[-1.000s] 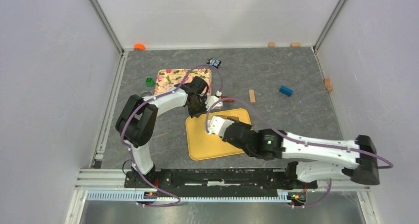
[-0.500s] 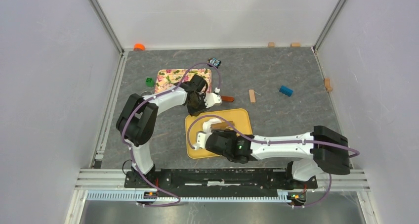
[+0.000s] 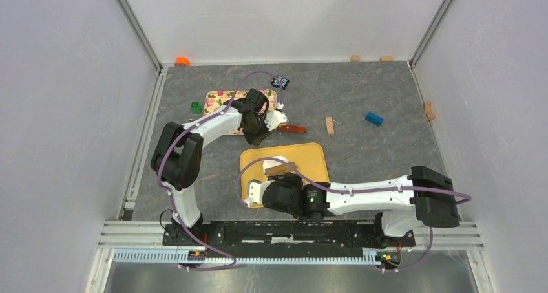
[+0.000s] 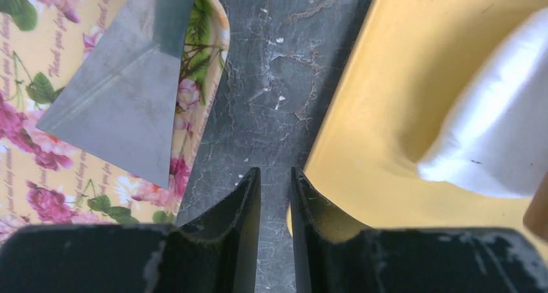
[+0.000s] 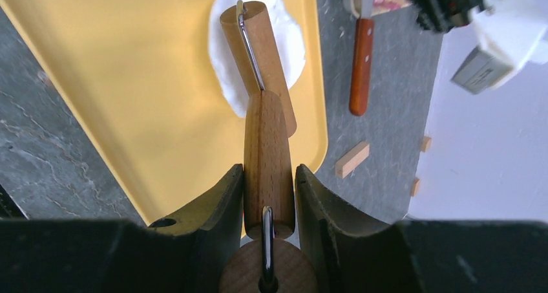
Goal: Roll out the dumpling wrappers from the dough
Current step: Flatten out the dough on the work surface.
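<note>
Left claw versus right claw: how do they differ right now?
The left claw is empty, jaws slightly apart; the right claw clamps the wooden rolling pin. The left claw hangs over grey table between the floral board and yellow board; the right claw sits over the yellow board, pin on the dumpling wrapper. Both are black.

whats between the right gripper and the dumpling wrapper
A wooden rolling pin: right gripper holds its handle, its roller lies on the dumpling wrapper; right wrist view.

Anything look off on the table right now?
Nothing spilled or damaged. The wrapper clings to the roller, one side lifted off the yellow board. Other oddities: a wooden block and a blue block loose on the table beyond it.
</note>
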### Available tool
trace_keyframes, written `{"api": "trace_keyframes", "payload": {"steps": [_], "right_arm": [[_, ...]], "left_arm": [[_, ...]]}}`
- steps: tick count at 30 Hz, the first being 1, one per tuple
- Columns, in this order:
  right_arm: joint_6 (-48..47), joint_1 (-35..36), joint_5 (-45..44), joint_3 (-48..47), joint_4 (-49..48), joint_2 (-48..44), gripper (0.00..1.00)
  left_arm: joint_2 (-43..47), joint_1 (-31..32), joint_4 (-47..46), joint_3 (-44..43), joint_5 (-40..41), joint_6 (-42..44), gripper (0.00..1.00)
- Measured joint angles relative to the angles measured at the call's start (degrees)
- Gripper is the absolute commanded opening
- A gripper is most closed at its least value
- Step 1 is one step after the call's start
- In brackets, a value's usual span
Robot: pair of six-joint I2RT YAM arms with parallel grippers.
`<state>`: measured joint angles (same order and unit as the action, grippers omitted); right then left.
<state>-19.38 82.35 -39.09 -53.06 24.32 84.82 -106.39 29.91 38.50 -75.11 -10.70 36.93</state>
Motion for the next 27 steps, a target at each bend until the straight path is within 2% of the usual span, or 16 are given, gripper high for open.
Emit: {"api": "trace_keyframes", "payload": {"steps": [7,14,20,27], "right_arm": [[-2.1,0.5,-1.3,-3.9,0.2,0.6,0.00],[-3.8,-1.9,-1.5,-7.0,-1.0,7.3,0.00],[-3.6,-4.0,-0.9,-7.0,-2.4,11.6,0.00],[-0.2,-3.7,-2.6,-7.0,-2.9,12.5,0.00]], "left_arm": [[0.0,-0.9,0.5,0.7,-0.1,-3.4,0.34],[0.0,-2.6,1.8,3.8,0.1,-6.3,0.34],[0.2,-3.1,2.1,5.7,0.3,-7.5,0.31],[0.4,-3.2,1.4,6.2,0.3,-7.5,0.26]]}}
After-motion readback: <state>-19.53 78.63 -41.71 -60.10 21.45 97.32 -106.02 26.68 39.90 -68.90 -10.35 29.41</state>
